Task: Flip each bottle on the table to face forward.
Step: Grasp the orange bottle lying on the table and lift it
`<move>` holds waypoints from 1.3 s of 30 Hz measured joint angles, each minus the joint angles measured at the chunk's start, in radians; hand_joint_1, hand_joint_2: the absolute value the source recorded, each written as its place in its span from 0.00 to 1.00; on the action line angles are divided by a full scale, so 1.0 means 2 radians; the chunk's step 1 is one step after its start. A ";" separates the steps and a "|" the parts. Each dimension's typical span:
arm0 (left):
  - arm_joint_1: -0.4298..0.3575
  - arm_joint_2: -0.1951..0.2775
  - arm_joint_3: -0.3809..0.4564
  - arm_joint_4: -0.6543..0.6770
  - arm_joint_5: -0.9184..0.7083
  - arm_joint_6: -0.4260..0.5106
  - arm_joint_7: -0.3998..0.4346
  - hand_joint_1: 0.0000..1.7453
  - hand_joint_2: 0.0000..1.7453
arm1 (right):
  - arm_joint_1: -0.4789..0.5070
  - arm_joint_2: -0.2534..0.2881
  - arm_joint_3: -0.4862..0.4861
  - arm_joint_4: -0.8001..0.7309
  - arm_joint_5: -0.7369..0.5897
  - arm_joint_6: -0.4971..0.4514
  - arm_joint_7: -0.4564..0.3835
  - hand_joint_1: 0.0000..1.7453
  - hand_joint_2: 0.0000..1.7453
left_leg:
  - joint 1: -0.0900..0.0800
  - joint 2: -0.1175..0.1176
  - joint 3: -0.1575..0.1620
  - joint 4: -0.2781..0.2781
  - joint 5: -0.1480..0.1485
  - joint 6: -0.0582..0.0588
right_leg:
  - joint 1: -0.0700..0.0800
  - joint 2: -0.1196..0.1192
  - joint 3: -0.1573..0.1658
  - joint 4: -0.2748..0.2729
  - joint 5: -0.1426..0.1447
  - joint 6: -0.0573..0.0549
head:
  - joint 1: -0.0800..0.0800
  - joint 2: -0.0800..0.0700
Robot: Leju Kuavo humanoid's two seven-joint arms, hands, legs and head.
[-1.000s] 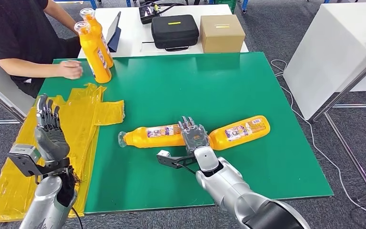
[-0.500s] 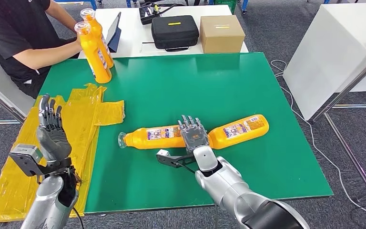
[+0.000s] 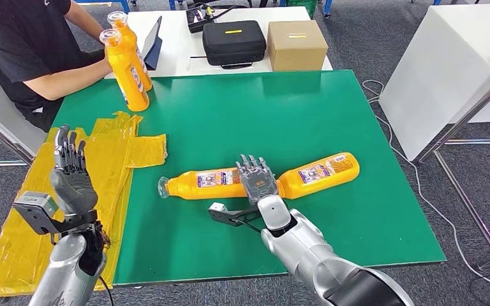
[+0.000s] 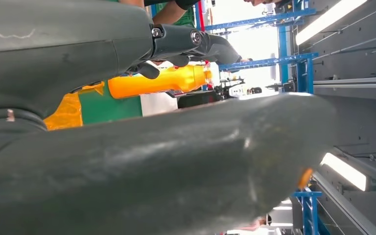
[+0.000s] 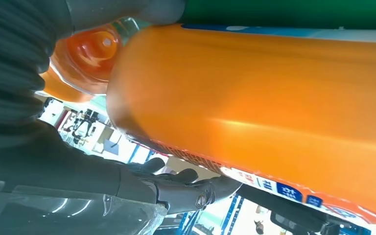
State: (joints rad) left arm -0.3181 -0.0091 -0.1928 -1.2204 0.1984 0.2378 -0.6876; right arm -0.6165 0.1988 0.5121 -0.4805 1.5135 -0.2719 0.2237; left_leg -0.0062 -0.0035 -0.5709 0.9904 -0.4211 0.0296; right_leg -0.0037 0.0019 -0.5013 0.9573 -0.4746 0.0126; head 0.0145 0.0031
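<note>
Two orange bottles lie on the green table [image 3: 293,108]: one [image 3: 205,182] left of centre with its clear cap pointing left, the other [image 3: 322,172] to its right, slanting up to the right. My right hand [image 3: 257,180] lies flat where they meet, fingers spread, gripping nothing. In the right wrist view an orange bottle [image 5: 274,98] sits right against the palm, with the fingers [image 5: 186,188] stretched out past it. My left hand [image 3: 71,175] is raised off the table's left edge, fingers straight up and apart. Two more bottles [image 3: 127,70] stand at the far left corner.
A person in a black shirt [image 3: 19,44] sits at the far left with a hand on the standing bottles. Yellow plastic sheeting [image 3: 111,159] drapes over the table's left edge. A black case [image 3: 234,41] and a cardboard box [image 3: 296,43] sit on the white table behind.
The person's hand has moved from the table top to the standing bottles. My right hand has barely moved between the lying bottles. My left hand has barely drifted.
</note>
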 joint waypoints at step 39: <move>-0.005 -0.003 0.001 0.002 0.006 -0.006 0.003 0.00 0.00 | -0.014 0.010 -0.019 0.028 -0.027 0.031 -0.024 1.00 1.00 | 0.000 0.002 0.003 0.000 0.000 0.000 | 0.000 0.001 0.003 0.000 0.000 0.000 | 0.000 0.000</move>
State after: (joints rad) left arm -0.3274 -0.0156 -0.1907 -1.2163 0.2102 0.2264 -0.6806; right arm -0.6451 0.2197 0.4735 -0.4250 1.4594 -0.2090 0.1766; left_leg -0.0060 -0.0003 -0.5652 0.9902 -0.4212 0.0295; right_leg -0.0034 0.0043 -0.4962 0.9573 -0.4745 0.0124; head 0.0145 0.0031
